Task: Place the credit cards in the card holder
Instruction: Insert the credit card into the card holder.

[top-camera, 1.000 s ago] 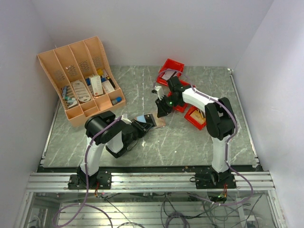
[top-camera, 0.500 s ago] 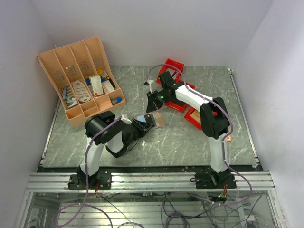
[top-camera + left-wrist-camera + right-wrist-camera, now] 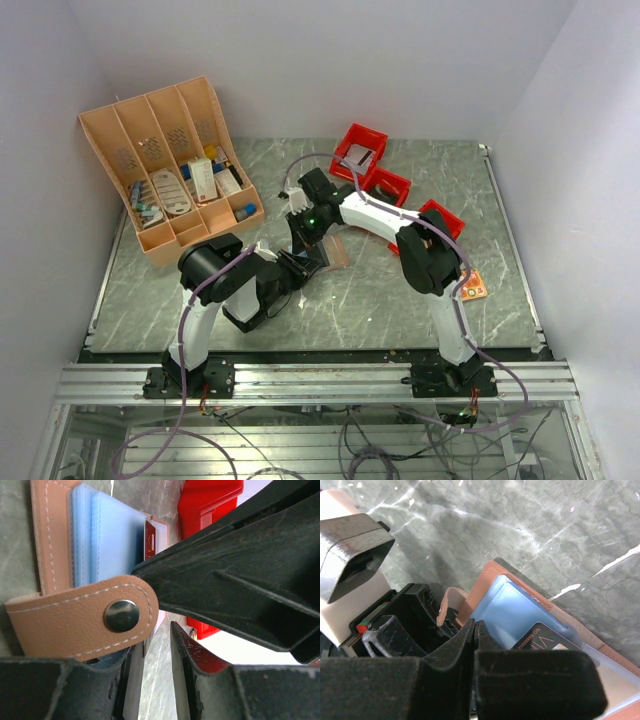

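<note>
Holder: the card holder (image 3: 50, 540) is laid open and flat at mid-table, between the two grippers.
Axis: its long axis is seen running roughly left to right in the top view. The strap (image 3: 75, 625) with its snap (image 3: 121, 615) is turned toward the left gripper (image 3: 149, 652).
Sleeves: blue sleeves (image 3: 115, 535) are exposed, and a dark card (image 3: 540, 635) is seen in one.
Left jaws: partly parted, with the holder's edge between them. Whether it is gripped cannot be told.
Right jaws: the right gripper (image 3: 473, 627) is clenched, with nothing seen between its fingers. The tips are set against the sleeves beside the strap.
Surface: a grey-green marbled table (image 3: 400, 290), with a rack (image 3: 165, 165) at rear left and red bins (image 3: 360, 140) at rear right.
Room: enclosed by plain white walls (image 3: 400, 60).
</note>
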### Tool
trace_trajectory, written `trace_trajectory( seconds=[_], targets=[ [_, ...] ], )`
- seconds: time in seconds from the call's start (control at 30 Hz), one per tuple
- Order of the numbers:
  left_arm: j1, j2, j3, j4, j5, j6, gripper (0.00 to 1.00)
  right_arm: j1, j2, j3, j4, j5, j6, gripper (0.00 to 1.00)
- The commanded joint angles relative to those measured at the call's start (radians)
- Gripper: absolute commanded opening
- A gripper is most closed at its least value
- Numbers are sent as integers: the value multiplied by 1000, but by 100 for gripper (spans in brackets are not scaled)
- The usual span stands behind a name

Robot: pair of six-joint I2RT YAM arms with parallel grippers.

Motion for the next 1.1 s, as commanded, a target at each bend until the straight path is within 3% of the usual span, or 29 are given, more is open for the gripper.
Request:
trace_trajectory(
  seconds=[0.0,0.17,0.57,1.07],
  targets=[
    [1,22,-9,58,14,31,38,24,15,12,-13,140,18,0],
    [3,22,-12,62,12,30,38,29,31,7,-32,192,-3,2],
    [5,36,-14,68,7,22,38,31,-15,-33,-42,269,-41,30],
    [17,32,-16,66,18,40,39,25,-46,-83,-56,316,-57,31]
  ],
)
